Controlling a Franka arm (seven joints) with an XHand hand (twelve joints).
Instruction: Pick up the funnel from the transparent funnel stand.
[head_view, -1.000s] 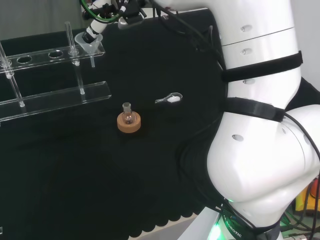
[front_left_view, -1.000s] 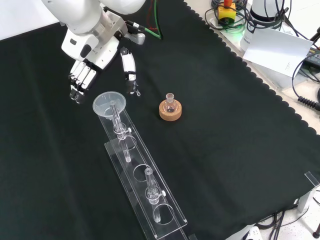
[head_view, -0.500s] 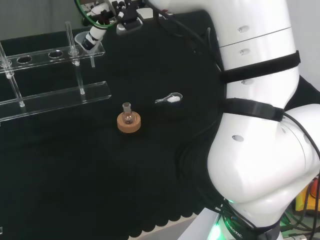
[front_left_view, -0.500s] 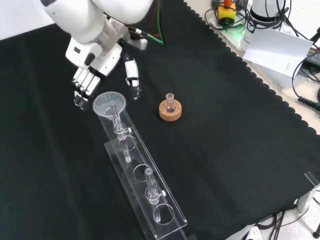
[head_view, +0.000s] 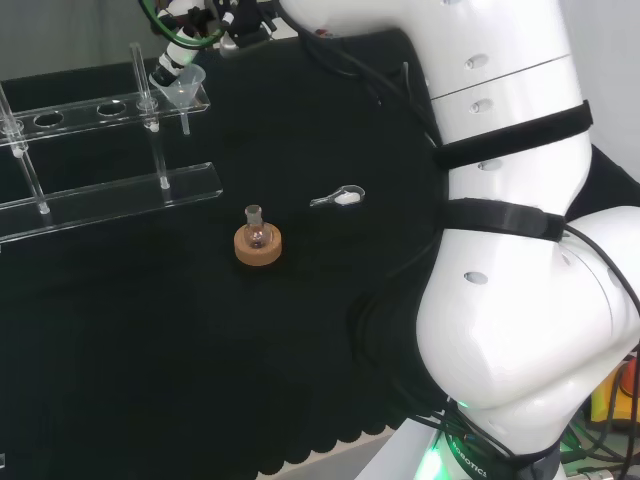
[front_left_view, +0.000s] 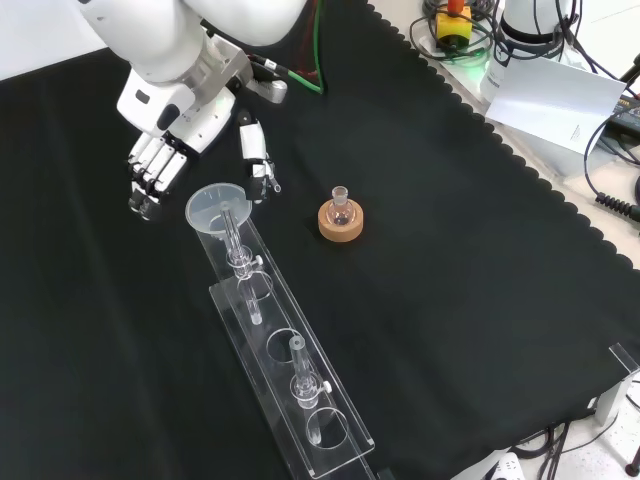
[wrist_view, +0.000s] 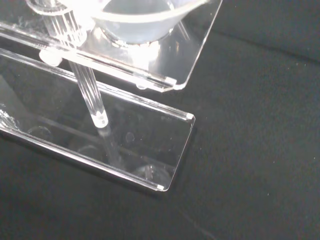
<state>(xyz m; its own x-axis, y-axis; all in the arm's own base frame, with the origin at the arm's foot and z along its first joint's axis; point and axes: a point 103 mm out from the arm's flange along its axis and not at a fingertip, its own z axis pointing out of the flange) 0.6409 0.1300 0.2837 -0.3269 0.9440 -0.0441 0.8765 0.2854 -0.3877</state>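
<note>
Funnel (front_left_view: 218, 205) seated in the end hole of the transparent funnel stand (front_left_view: 285, 360), at the stand's far end in the front view; you can confirm its wide mouth faces up and its stem hangs through the upper plate. Working left to right across the front view, you first meet the hand (front_left_view: 165, 150), which hangs above the cloth just beyond the funnel's rim. Its fingers (front_left_view: 147, 180) point down on the left side of the funnel mouth, straight and spread from the thumb (front_left_view: 254, 160), which reaches down on the right side. The funnel sits between them, and you can see nothing gripped; whether any fingertip touches the rim cannot be told. Next to the right, a small round flask (front_left_view: 340, 206) stands upright in a cork ring (front_left_view: 341, 222), well apart from the stand.

In the head view, you see the stand (head_view: 100, 150) at the left with the funnel (head_view: 180, 88) in its right-hand end, a fingertip (head_view: 168, 68) just beside the funnel's rim. The flask on its cork ring (head_view: 258, 244) stands nearer the middle, and a small spoon-like item (head_view: 340, 197) lies on the black cloth (head_view: 200, 380) to its right.

The wrist view gives you the funnel's bowl (wrist_view: 142, 20) resting in the upper plate, above the clear base plate (wrist_view: 145, 145).
</note>
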